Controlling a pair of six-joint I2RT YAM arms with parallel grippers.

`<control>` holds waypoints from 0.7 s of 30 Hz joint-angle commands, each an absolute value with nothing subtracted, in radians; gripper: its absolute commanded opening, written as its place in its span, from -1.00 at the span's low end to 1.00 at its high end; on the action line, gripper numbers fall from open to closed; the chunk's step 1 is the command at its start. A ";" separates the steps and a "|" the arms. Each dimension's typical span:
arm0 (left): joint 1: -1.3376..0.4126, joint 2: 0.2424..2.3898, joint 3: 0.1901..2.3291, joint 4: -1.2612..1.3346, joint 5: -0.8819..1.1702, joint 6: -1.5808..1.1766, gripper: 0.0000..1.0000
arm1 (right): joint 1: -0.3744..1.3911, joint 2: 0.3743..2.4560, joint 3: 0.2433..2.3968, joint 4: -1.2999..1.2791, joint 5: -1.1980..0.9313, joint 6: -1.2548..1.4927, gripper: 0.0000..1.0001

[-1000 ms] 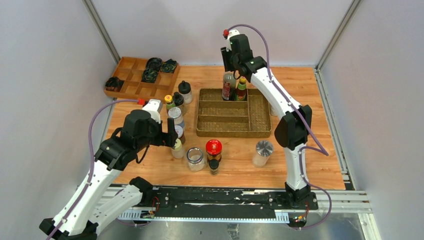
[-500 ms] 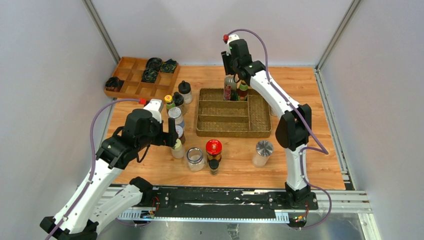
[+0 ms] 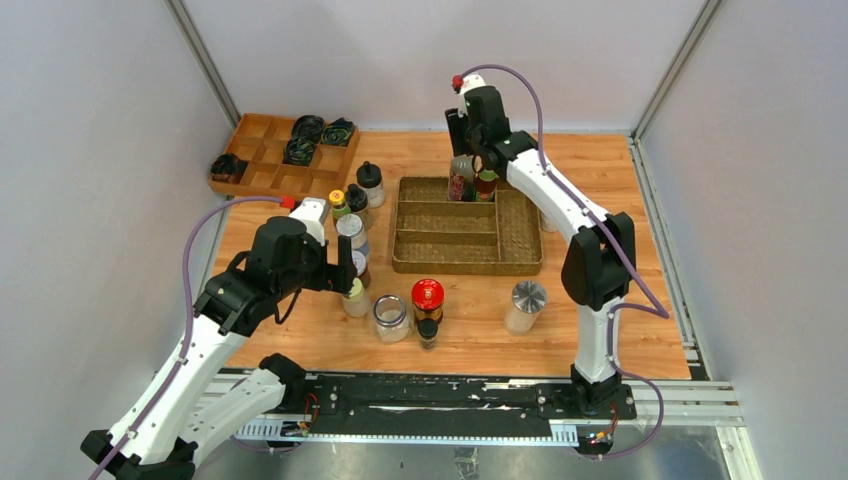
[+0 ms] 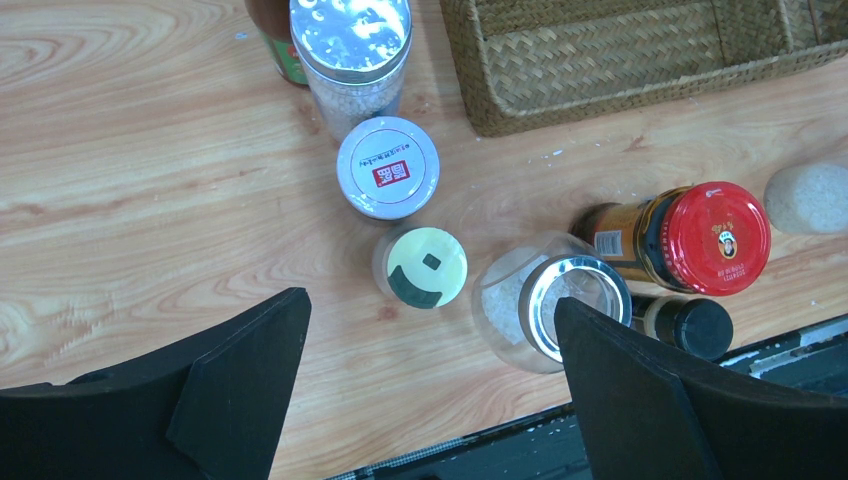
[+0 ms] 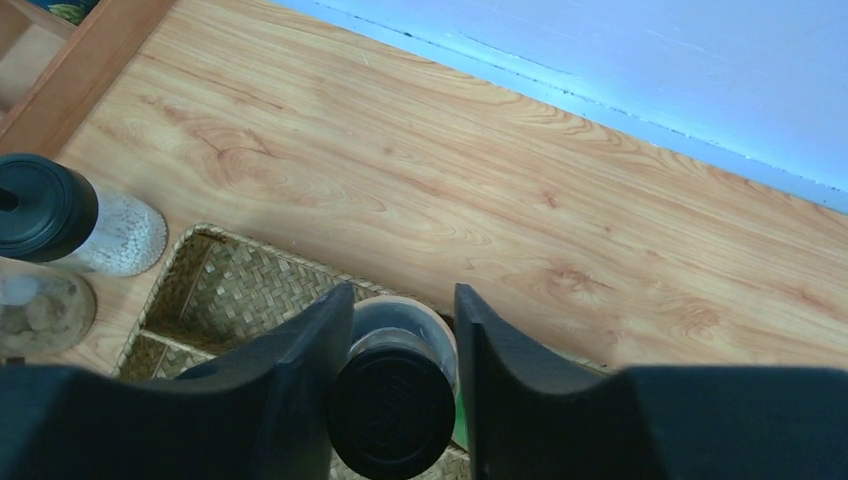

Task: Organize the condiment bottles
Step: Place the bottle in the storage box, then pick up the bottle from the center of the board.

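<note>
Placing step: my right end effector (image 5: 400,300) is opening at the black-capped bottle (image 5: 392,412), which sits low in the far compartment of the woven tray (image 5: 215,248).

Its fingers are on both sides of the cap, and a second bottle (image 3: 486,184) stands just beside it in the same compartment. I judge the next move to be a full release, then a straight lift, since any sideways drift would knock that neighbour. The tray's far rim and the back wall (image 5: 600,60) are near, so the only exit is up and toward me. My left end effector (image 4: 430,310) hangs spread wide, grasping nothing, over the green-and-white capped bottle (image 4: 427,267). That bottle is crowded by the white-lidded jar (image 4: 388,167) and the open glass jar (image 4: 575,300), but the bench (image 4: 150,200) to its left gives room.
</note>
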State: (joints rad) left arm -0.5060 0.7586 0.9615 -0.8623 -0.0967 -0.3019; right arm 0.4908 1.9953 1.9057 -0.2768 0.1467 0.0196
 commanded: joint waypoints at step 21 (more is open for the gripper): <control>-0.500 0.763 1.003 -0.865 -0.088 -0.294 0.99 | 0.528 1.425 1.672 -0.539 0.129 0.063 0.40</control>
